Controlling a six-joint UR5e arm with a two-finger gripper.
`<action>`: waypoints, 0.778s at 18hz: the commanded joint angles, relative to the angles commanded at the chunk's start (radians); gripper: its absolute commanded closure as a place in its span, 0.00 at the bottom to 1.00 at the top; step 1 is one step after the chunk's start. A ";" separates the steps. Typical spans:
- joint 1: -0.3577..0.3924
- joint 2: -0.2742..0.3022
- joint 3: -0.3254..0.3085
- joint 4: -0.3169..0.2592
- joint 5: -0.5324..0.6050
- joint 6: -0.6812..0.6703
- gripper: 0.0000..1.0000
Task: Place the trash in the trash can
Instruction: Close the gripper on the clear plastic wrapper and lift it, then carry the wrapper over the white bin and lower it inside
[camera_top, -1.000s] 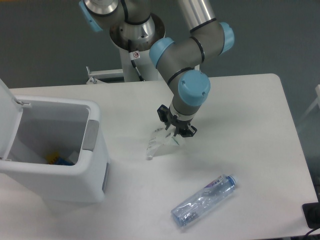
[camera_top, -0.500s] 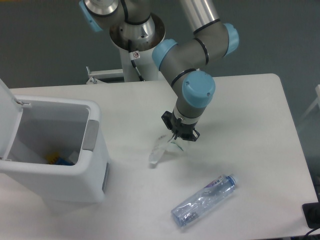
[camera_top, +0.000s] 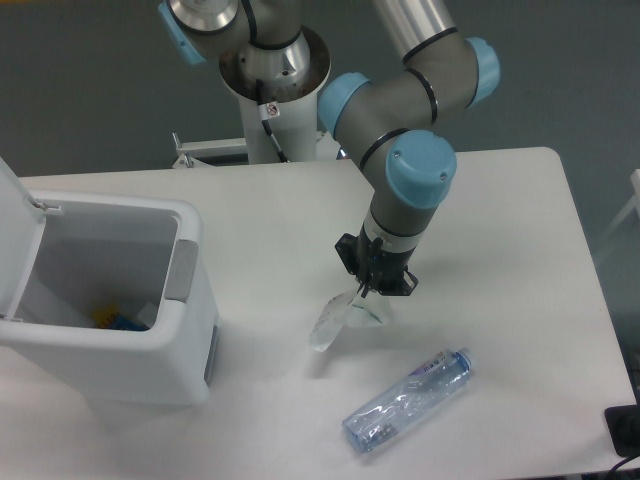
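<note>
Over the last second the gripper (camera_top: 374, 293) drifts away from the trash can (camera_top: 110, 300), toward the bottle (camera_top: 408, 400), carrying the wrapper (camera_top: 340, 318). Its jaws pinch the wrapper's upper edge, the rest dangling just over the bench (camera_top: 500, 230). The grasp seems secure, but the can's open mouth now lies farther off

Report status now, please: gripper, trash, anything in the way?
Gripper shut on wrapper. Bottle lying on table. Trash can lid open. Nothing between.
</note>
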 joint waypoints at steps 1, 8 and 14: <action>0.003 0.002 0.017 0.000 -0.011 -0.006 1.00; 0.011 0.023 0.187 -0.202 -0.049 -0.081 1.00; -0.040 0.061 0.291 -0.264 -0.152 -0.251 1.00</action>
